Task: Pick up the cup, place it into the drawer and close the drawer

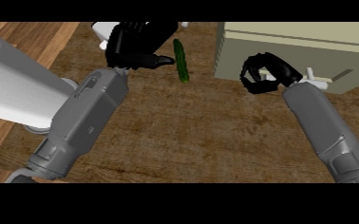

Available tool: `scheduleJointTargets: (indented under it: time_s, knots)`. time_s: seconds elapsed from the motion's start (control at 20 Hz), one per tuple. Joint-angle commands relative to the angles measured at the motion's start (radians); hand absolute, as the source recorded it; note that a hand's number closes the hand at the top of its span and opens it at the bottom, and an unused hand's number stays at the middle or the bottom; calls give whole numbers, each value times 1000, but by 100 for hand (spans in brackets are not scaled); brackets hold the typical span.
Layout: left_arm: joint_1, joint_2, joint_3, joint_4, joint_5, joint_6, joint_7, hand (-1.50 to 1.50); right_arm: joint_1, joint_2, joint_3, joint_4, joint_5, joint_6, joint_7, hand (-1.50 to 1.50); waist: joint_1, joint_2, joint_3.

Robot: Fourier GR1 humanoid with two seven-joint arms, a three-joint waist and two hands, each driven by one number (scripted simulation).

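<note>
– Head view, top left: is that the white cup (104, 29) under the left hand (140, 40)?

– I think yes. Only small white parts show, at both sides of the black hand; the rest of it is hidden. It is on the brown wooden counter (196, 123), at the far edge of the view.

– And how does the left hand stand?

– Its fingers are bent down round the cup, and the thumb points to the right, toward the long green cucumber (182, 60). The cucumber lies just beside the hand, between it and the beige drawer cabinet (280, 47).

– The cup is not in the cabinet, then?

– No, it is well apart from it, on the other side of the cucumber.

– What about the right hand (280, 69)?

– It is in front of the cabinet's face. The fingers and thumb are curled in, and they have hold of nothing. A small white handle (317, 83) sticks out near its wrist.

– Is the drawer pulled out?

– I cannot tell from this angle.
</note>
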Motion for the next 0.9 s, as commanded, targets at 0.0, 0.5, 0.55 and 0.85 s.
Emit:
scheduleJointTargets:
  time_s: [0.0, 0.5, 0.55, 0.85]
  knots:
    - [34, 8, -4, -14, 3, -28, -1, -150, -158, -104, -98, 69, -25, -44, 46, 150, 32, 22, -7]
    - [67, 13, -17, -53, 11, -75, 11, -150, -168, -138, -130, 21, -81, 11, 66, 150, 66, 23, -9]
    - [50, 25, -7, -55, 13, -63, 19, -150, -163, -156, -133, 17, -88, 33, 59, 150, 63, 22, -8]
    - [80, 24, -14, -69, 14, -88, 8, -150, -151, -169, -142, -10, -113, 69, 72, 150, 74, 22, -10]
